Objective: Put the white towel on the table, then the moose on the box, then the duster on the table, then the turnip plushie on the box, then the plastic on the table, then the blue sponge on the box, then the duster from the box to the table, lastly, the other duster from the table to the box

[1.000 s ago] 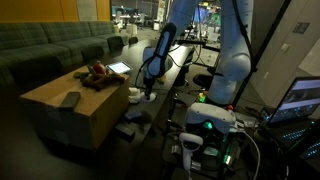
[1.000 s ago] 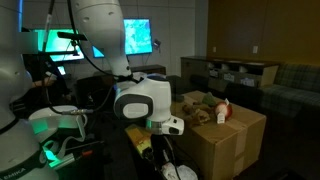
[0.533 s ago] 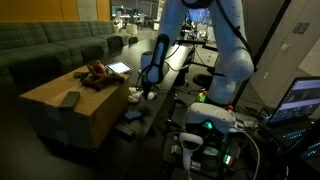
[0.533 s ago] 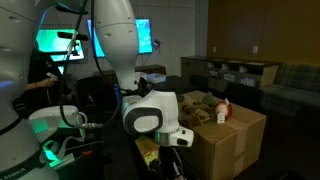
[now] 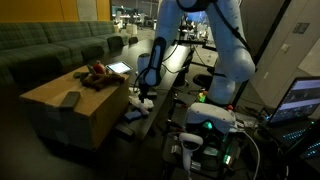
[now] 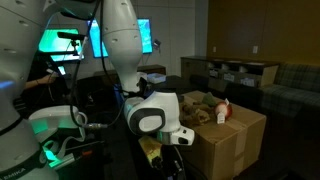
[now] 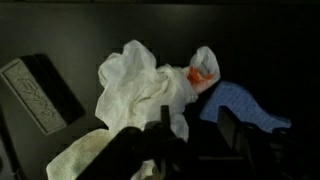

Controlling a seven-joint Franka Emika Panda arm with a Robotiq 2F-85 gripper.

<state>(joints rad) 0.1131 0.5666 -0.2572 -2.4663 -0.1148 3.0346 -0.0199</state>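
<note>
Over table (image 7: 270, 40): my gripper (image 7: 197, 128) has come down.
Jaws: parted, gripping nothing.
White towel (image 7: 140, 95): released; step one done, I judge.

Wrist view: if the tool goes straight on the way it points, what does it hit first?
Probably the white towel, crumpled on the table just ahead of the tool; the blue item lies off to the side. Depth is unclear in this dark picture.
</note>
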